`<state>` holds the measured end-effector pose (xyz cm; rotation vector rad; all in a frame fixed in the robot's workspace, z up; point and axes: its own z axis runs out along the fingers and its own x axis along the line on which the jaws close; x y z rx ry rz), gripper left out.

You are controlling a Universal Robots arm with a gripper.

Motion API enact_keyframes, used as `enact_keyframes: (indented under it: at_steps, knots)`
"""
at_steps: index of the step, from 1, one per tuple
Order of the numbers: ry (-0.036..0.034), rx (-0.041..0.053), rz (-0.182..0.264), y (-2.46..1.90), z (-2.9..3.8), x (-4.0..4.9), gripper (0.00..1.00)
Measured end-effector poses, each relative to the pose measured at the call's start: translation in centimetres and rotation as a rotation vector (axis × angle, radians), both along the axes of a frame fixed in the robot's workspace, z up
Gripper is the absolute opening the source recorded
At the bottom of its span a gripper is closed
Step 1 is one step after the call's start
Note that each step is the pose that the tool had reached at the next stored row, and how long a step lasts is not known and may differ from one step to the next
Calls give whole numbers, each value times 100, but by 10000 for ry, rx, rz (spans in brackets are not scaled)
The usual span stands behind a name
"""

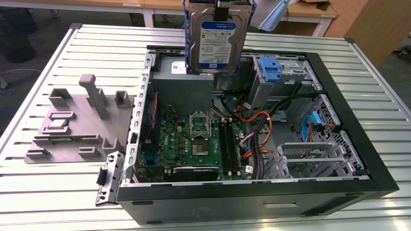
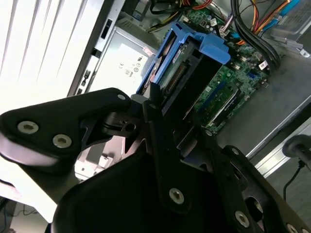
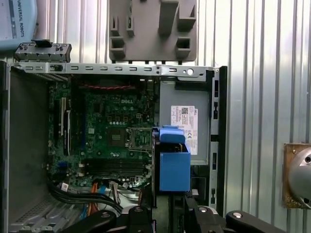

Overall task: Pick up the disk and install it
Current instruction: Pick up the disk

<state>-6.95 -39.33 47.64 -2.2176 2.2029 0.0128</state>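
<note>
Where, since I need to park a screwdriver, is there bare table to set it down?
Bare slatted table borders the grey fixture on its near and far sides, at the exterior view's left. Inside the computer case it is crowded: cables, motherboard, drive cages, with the disk hanging above.

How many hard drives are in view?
1: the silver-grey rectangular hard drive in a blue plastic carrier, in the pincer above the open black case; others may hide.

Bright, even lighting; glare washes out the table [image 2: 29, 39].
</note>
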Motion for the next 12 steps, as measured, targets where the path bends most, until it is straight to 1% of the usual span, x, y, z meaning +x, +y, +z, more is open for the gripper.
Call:
enact_keyframes:
  at_steps: [6, 12]
  knots:
    - [-1, 2, -3, -94, -5, 34, 35]
    - [0, 0, -3, -151, -6, 51, 35]
